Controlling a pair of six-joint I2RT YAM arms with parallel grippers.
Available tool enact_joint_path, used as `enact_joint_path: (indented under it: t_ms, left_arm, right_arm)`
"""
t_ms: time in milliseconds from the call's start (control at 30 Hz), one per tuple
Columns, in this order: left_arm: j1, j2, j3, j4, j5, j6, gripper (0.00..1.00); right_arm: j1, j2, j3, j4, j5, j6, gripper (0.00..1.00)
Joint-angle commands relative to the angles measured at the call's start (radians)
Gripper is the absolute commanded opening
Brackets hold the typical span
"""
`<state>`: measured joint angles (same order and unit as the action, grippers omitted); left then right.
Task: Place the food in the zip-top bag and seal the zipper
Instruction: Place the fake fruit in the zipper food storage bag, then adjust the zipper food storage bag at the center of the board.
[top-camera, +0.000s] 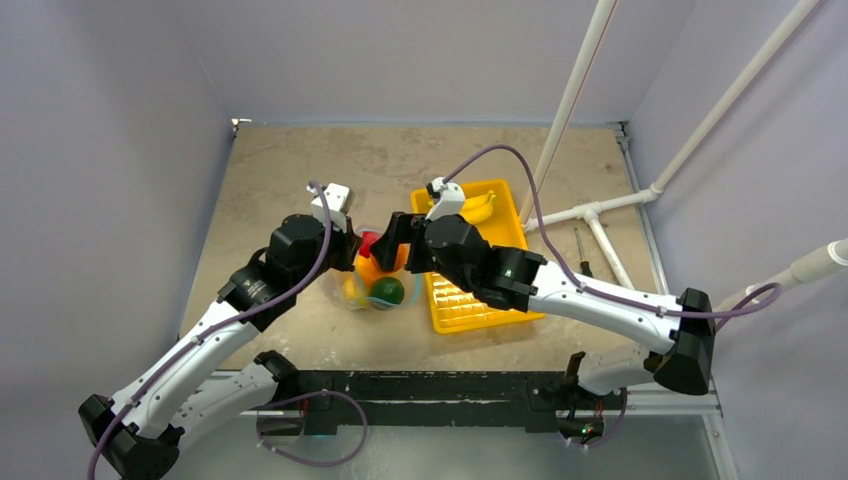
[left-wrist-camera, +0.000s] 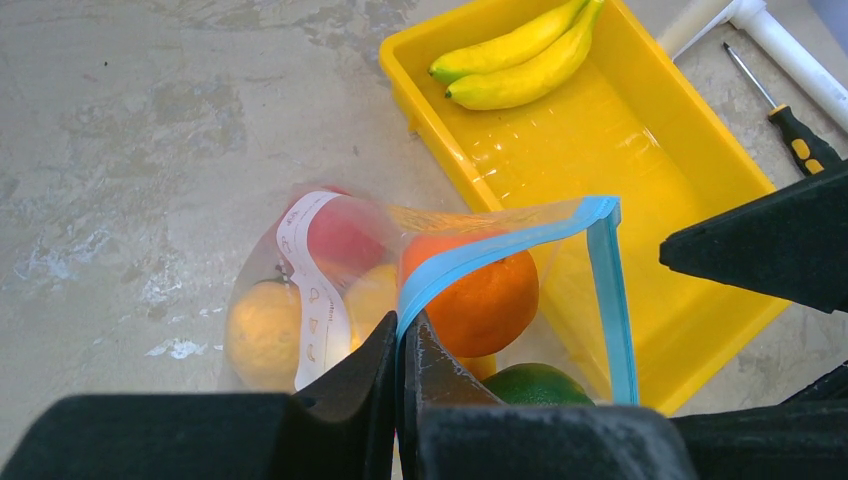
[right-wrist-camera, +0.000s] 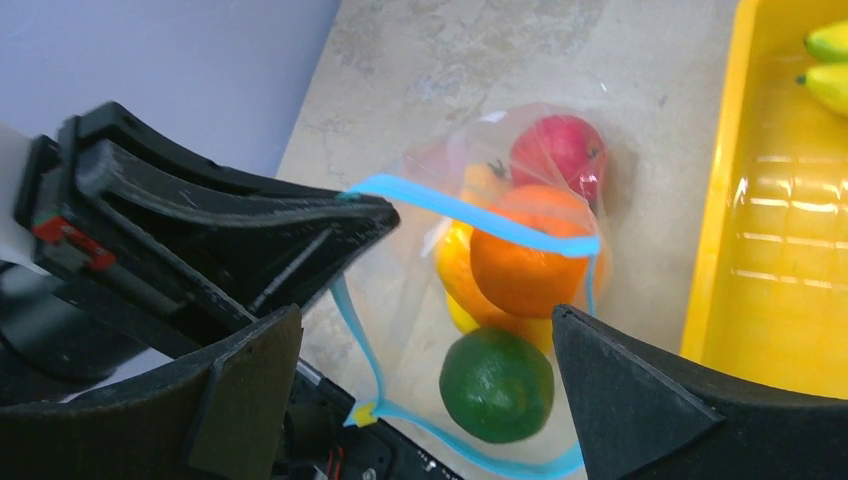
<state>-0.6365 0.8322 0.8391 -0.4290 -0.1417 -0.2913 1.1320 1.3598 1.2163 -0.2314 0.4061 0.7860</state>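
The clear zip-top bag (top-camera: 378, 285) lies on the table left of the yellow tray, its mouth standing open. My left gripper (left-wrist-camera: 405, 325) is shut on the teal-blue zipper (left-wrist-camera: 500, 245), pinching one lip of the bag and holding it up. In the bag lie food pieces: a red fruit (right-wrist-camera: 560, 150), an orange (right-wrist-camera: 525, 270), yellow fruits (left-wrist-camera: 260, 330) and a green fruit (right-wrist-camera: 497, 385) just inside the mouth. My right gripper (right-wrist-camera: 425, 318) hangs open above the mouth, holding nothing, with the green fruit below and between its fingers.
The yellow tray (left-wrist-camera: 640, 170) stands right of the bag with two bananas (left-wrist-camera: 520, 60) at its far end. A screwdriver (left-wrist-camera: 800, 135) and white pipes (top-camera: 600, 215) lie beyond the tray on the right. Walls close in the table's far and side edges.
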Motion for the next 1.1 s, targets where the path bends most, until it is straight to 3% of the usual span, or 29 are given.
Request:
enact_joint_path:
  t_ms: [0, 467, 1067]
  left_arm:
    - [-0.002, -0.001, 0.022, 0.025, 0.002, 0.012, 0.00]
    - [-0.003, 0.001, 0.022, 0.025, 0.003, 0.010, 0.00]
    - [-0.003, 0.001, 0.020, 0.024, 0.002, 0.009, 0.00]
  right_arm:
    - [0.005, -0.071, -0.063, -0.056, 0.025, 0.102, 0.94]
    - [0.005, -0.139, -0.231, -0.064, -0.026, 0.275, 0.74]
    - [-0.021, -0.012, -0.274, 0.040, 0.030, 0.263, 0.53]
